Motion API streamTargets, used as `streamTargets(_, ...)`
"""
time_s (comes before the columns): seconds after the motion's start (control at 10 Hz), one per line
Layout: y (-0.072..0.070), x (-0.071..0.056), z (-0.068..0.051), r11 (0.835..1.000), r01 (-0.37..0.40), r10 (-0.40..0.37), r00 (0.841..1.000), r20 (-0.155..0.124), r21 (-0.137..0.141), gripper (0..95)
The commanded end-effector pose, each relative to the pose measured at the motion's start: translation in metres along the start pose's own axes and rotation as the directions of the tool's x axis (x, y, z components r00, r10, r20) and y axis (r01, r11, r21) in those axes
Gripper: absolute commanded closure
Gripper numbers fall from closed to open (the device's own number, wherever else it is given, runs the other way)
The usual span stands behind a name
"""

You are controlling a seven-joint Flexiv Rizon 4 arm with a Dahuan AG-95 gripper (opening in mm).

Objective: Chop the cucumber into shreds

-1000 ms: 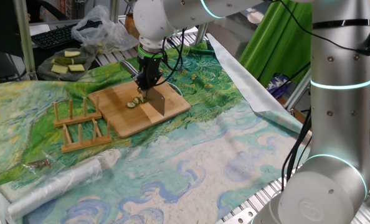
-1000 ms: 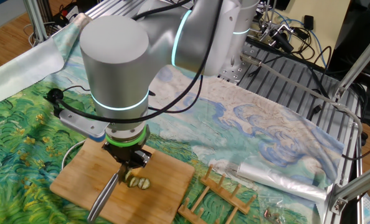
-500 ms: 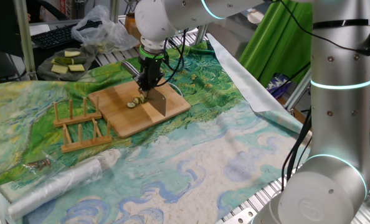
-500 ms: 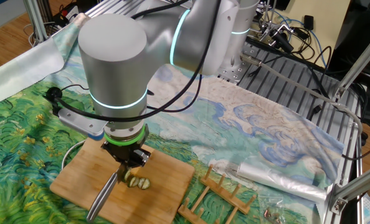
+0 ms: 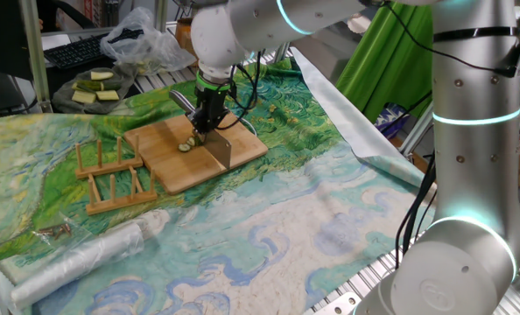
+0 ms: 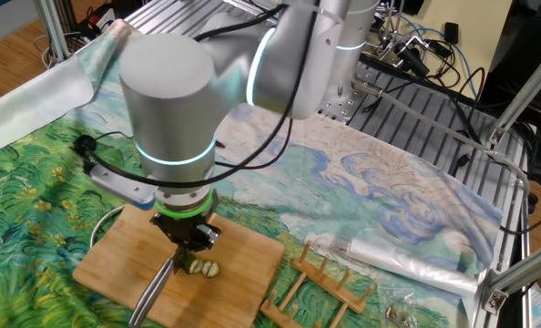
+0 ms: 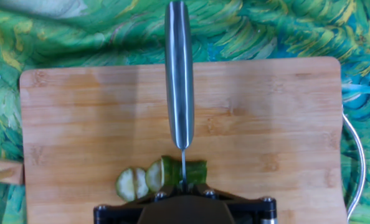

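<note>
Claw (image 5: 205, 125) points straight down over the wooden cutting board (image 5: 168, 166), jaws narrowed tight on a knife (image 7: 179, 74); the knife's steel handle runs away from the claw in the hand view, its thin blade edge-on just ahead of the jaws. Directly beneath the claw, the blade sits down into the cucumber (image 7: 185, 172), a short dark green stub lying across the board. Two pale-fleshed round slices (image 7: 133, 183) lie overlapped just to the picture-left of the blade in the hand view, touching the stub's cut end. In the other fixed view the cucumber pieces (image 6: 203, 268) show just under the claw (image 6: 191, 256), the knife slanting down toward the board's near edge. Beyond the claw, at the far left corner of the table in one fixed view, a dark plastic bag holds several pale yellow-green rectangular chunks (image 5: 94, 90); a crumpled plastic bag (image 5: 142, 39) lies just behind it, contents unreadable. Left of the board stands an empty-slotted wooden rack (image 5: 111, 175). Well apart from the claw, toward the near edge, a rolled clear plastic sleeve (image 5: 85, 254) rests on the painted cloth (image 5: 277, 219).
</note>
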State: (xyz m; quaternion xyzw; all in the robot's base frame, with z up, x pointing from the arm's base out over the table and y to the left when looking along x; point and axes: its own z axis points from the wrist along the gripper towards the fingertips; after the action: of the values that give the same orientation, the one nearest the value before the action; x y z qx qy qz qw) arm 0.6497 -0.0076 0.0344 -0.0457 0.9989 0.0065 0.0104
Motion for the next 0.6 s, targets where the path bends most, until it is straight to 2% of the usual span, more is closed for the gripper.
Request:
streamTargets(0.1, 0.005, -0.001, -0.003, 1.0, -0.011, 0.011, 1.0, -0.016, 0.007, 95.0)
streamTargets(0.3, 0.006, -0.001, -0.004, 1.0, -0.019, 0.019, 1.0, -0.018, 0.01, 95.0)
streamTargets(0.5, 0.006, -0.001, -0.019, 1.0, -0.016, 0.017, 0.999, -0.039, 0.019, 95.0)
streamTargets(0.6, 0.005, -0.001, -0.021, 1.0, -0.015, 0.016, 0.999, -0.042, 0.027, 95.0)
